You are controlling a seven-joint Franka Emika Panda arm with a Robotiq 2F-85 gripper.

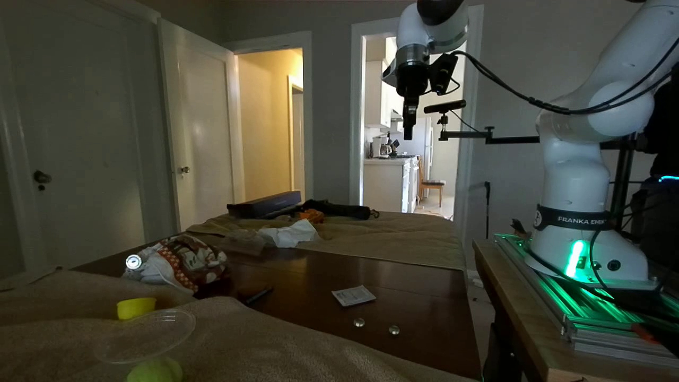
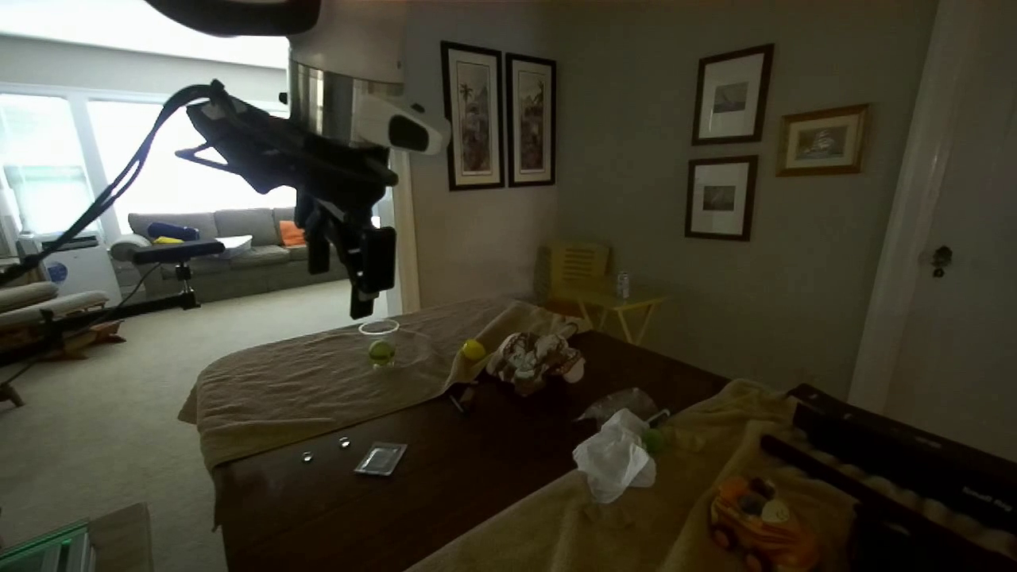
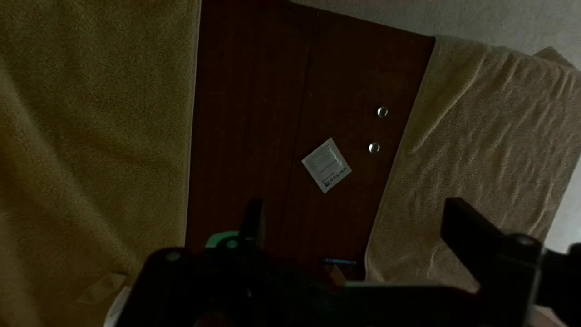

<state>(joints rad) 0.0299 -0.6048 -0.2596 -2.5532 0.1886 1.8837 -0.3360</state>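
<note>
arm (image 1: 575, 180) runs out past the top edge in both exterior views. wrist view dim, worst low down, where the gripper (image 3: 354, 204) blots out much of the scene; its fingers (image 3: 467, 236) stand wide apart, high over the table (image 3: 245, 136). a green patch (image 3: 217, 238) by one finger may be a thing behind it or just a glint, too dark to tell. slim pen (image 3: 339, 261) half lost in shadow. in an exterior view a yellow-green ball (image 1: 155, 370) is sliced by the bottom edge. a flat square packet (image 3: 327, 165) lies on the dark wood between the ochre towel (image 3: 100, 113) and the paler towel (image 3: 490, 136), closer to the paler one, askew beside the table's seam. whitish, slight sheen, fine grey print, "united" legible near an edge, corners crisp. clear glass bead (image 3: 374, 147) sits near it; a second bead (image 3: 382, 111) lies farther up that side, apart from both. both beads round, each with a bright glint. a crumpled bag (image 1: 183, 260), red and white, slumps well apart from packet and beads.
</note>
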